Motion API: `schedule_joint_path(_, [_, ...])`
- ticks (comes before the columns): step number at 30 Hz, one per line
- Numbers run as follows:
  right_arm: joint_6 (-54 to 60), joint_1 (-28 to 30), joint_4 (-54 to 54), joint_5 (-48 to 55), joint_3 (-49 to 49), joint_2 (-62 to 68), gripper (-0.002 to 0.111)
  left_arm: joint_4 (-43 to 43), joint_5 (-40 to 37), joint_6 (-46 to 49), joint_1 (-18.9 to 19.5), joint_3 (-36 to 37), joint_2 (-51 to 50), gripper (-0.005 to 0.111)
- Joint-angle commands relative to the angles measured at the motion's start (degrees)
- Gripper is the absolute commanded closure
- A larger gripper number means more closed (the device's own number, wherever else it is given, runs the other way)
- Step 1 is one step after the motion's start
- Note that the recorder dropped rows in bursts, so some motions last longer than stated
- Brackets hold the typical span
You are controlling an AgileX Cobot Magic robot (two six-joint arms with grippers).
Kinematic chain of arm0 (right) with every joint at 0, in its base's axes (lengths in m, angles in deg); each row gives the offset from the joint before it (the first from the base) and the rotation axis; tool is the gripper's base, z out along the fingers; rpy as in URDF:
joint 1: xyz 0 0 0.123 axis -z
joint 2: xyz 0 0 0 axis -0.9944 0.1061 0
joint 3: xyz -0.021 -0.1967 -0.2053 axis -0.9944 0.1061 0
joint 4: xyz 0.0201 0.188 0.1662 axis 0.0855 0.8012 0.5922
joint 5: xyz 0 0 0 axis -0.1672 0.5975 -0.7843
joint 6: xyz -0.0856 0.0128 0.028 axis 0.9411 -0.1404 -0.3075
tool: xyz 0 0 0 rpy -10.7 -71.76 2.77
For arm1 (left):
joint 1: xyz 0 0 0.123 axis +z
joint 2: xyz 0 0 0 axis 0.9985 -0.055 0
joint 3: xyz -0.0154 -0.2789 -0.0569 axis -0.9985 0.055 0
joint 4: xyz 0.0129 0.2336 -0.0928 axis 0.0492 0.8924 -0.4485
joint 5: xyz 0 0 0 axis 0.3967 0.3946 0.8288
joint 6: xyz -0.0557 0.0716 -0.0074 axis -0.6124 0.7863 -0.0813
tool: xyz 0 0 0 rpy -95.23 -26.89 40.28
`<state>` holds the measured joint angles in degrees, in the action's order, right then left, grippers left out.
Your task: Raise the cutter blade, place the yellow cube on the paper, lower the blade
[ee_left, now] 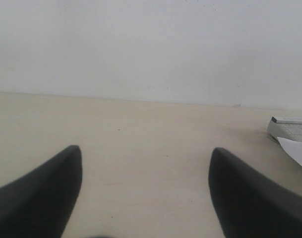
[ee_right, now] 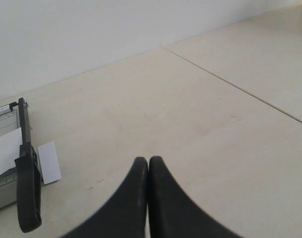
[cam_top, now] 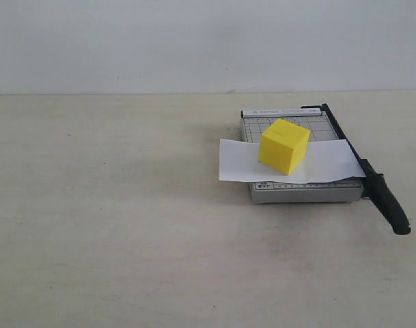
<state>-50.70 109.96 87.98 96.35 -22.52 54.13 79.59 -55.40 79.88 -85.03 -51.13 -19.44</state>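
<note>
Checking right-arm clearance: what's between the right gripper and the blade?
Right wrist view: mostly bare table between the shut right gripper and the blade, plus the paper end poking out past the blade.

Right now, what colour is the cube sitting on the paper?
The cube is bright yellow, seen best in the exterior view.
</note>
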Motion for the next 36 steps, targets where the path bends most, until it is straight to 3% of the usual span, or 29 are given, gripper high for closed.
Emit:
schedule_joint_path(1, [0.13,0.25,0.00,-0.29,-0.01,-0.28,0.107,0.20,0.18,-0.13,-1.16,0.18,0.14,0.039])
schedule_joint_path(7, [0.13,0.25,0.00,-0.29,-0.01,-0.28,0.107,2.63,1.14,1.58,-1.24,0.18,0.14,0.039])
schedule_joint_path(14, [0.13,0.25,0.00,-0.29,-0.01,-0.28,0.107,16.14,4.03,6.27,-1.24,0.18,0.14,0.039])
schedule_joint_path(20, [0.13,0.25,0.00,-0.29,-0.01,-0.28,0.107,34.23,7.47,12.12,-1.24,0.18,0.14,0.039])
schedule_joint_path(24, [0.13,-1.23,0.00,-0.51,-0.01,-0.28,0.107,34.96,7.47,12.12,-1.12,0.18,0.14,0.039])
schedule_joint_path(27, [0.13,-5.58,0.00,-0.48,-0.01,-0.28,0.107,34.85,7.47,12.12,-1.12,0.18,0.14,0.039])
schedule_joint_path(29, [0.13,-8.48,0.00,-0.40,-0.01,-0.28,0.107,32.65,7.47,8.86,-1.12,0.18,0.14,0.048])
schedule_joint_path(30, [0.13,-9.89,0.00,-0.40,-0.01,-0.28,0.107,30.19,7.47,6.15,-1.12,0.18,0.14,0.058])
schedule_joint_path(33, [0.13,-12.89,0.00,-0.40,-0.01,-0.28,0.107,22.36,7.22,-5.73,-1.12,0.18,0.14,0.102])
schedule_joint_path(36, [0.13,-14.12,0.00,-0.40,-0.01,-0.28,0.107,18.73,6.08,-14.34,-1.12,0.18,0.14,0.102])
